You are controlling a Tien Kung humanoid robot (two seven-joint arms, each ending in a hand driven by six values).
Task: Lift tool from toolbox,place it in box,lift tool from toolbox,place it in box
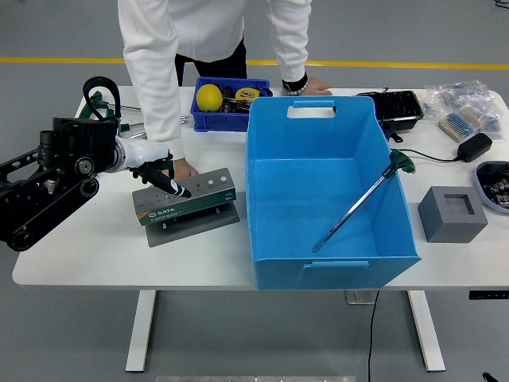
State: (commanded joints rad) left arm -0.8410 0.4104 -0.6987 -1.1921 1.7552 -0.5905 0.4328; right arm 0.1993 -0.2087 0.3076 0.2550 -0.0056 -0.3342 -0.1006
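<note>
While leaning in box (pixel 330 191), tool (pixel 362 203), handle up-right.

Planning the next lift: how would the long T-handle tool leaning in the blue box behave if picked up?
The T-handle tool looks stiff: its thin shaft runs straight. The green handle hangs over the blue box rim, so it is probably top-heavy and may swing or slide.

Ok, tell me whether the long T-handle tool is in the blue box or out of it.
Partly in: the T-handle tool leans on the blue box right wall, tip down inside, green handle sticking out over the rim.
</note>
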